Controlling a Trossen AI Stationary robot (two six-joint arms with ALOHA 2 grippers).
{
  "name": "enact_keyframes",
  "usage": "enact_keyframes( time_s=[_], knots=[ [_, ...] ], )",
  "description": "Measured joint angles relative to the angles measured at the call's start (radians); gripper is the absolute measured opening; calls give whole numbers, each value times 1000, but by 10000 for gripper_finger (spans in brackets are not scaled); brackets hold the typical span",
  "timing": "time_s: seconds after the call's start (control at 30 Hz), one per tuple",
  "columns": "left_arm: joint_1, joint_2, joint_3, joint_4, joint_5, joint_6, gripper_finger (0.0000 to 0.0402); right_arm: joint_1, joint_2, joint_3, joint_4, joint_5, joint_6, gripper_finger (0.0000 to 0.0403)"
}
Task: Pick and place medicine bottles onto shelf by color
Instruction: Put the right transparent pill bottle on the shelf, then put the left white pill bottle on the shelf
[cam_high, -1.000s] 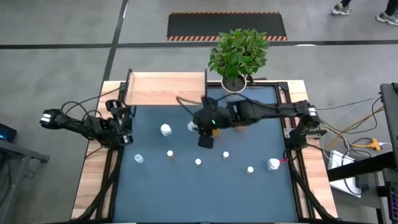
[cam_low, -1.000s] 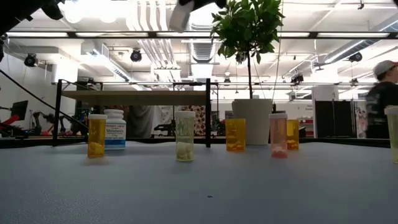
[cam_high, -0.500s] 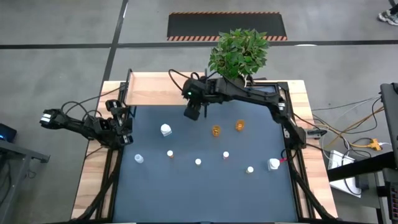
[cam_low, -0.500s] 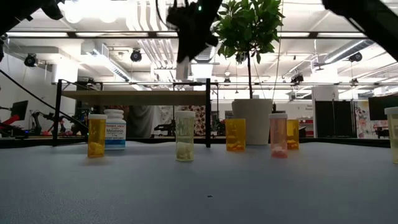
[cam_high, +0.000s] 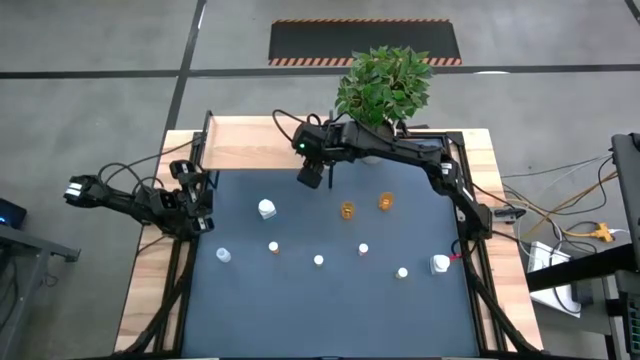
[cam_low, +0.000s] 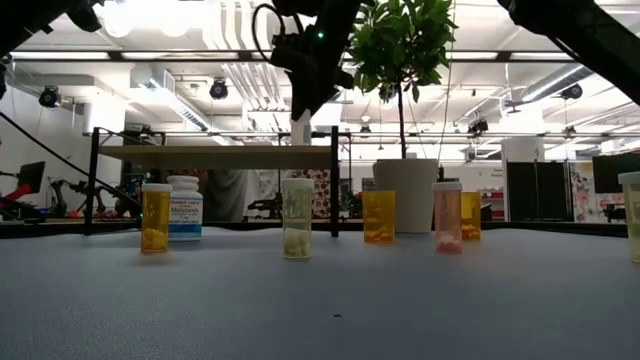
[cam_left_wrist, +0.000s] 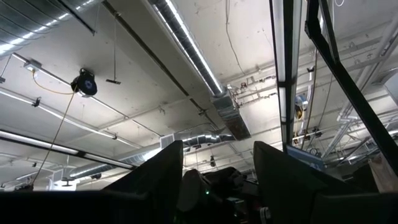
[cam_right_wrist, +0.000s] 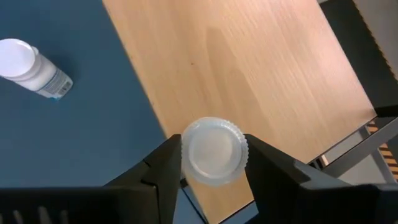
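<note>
My right gripper (cam_high: 311, 176) is shut on a white-capped medicine bottle (cam_right_wrist: 214, 151) over the near right corner of the light wood shelf (cam_high: 265, 140). In the low view the bottle (cam_low: 300, 130) stands upright just above the shelf board (cam_low: 215, 155). Several more bottles stand upright on the blue table, among them a white one (cam_high: 267, 209) and two orange ones (cam_high: 347, 211) (cam_high: 385, 202). My left gripper (cam_high: 195, 195) waits open at the table's left edge, and its wrist view (cam_left_wrist: 217, 186) looks up at the ceiling. My right gripper pinches the bottle between its two fingers (cam_right_wrist: 165, 168), one on each side just under the cap's rim (cam_right_wrist: 189, 155). The fingers come from above, pointing down. The bottle hangs upright below them. I cannot tell whether its base touches the shelf.
A plant in a white pot (cam_high: 378, 135) stands right of the shelf, close behind my right arm. Small bottles (cam_high: 319, 261) (cam_high: 402, 272) (cam_high: 222, 256) are scattered over the near half of the table. The shelf's black legs (cam_low: 335, 180) stand on the table.
My right gripper has carried the white bottle from the table's middle toward the far edge, to the shelf's near right corner. It has then gone down, so that the bottle now hangs close over the shelf board.
</note>
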Motion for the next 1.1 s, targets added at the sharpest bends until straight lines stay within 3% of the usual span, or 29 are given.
enact_keyframes(
  time_s=[0.33,0.87,1.1],
  knots=[
    [0,0,0,0,0,0,180,-8,0,-1,11,6,-12,213],
    [0,0,0,0,0,0,180,-6,-44,0,53,18,-55,215],
    [0,0,0,1,0,0,180,74,-138,0,15,9,-97,215]
  ],
)
